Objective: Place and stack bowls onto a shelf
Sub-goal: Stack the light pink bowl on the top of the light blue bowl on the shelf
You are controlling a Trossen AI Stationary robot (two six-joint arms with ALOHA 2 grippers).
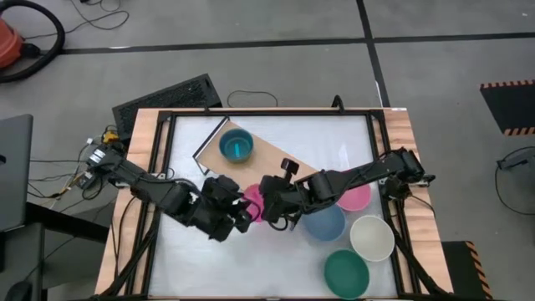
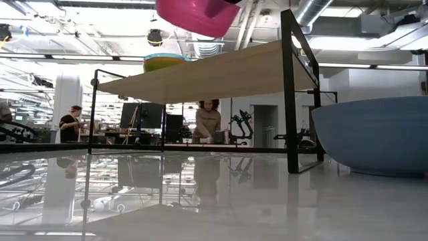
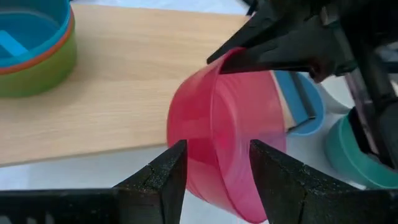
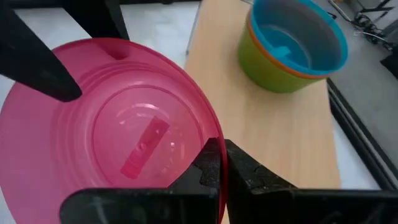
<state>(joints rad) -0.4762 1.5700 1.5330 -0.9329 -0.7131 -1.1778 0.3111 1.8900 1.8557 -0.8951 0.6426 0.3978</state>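
Taking the long light-wood shelf board [image 1: 280, 159] as the landmark and reading from the left: the left gripper [image 1: 236, 215] is hovering off the shelf's near long edge, over the white tabletop [image 1: 192, 259], its two fingers straddling the wall of the small round magenta plastic bowl [image 1: 251, 203] in a part-open grasp. Just to the right, the right gripper [image 1: 269, 201] is pinching the same bowl's rim, fingers clenched tight on the thin wall, so only the right pincer is gripping the bowl in the air. The bowl is hanging tilted, beside the shelf's near edge and higher than the board. The stack it most likely belongs on, a teal bowl nested in an orange and a lime green one [image 1: 236, 145], is sitting toward the shelf's far-left end, so the target is lying across the board and to the left of the held bowl. The shelf's long axis is running diagonally from that stack toward the right arm's side. The left gripper is looking slightly nearer the stack. Beyond the shelf's right end, the pink [image 1: 354, 197], grey-blue [image 1: 325, 224], cream-white [image 1: 372, 237] and dark green [image 1: 346, 273] larger bowls are waiting on the tabletop.
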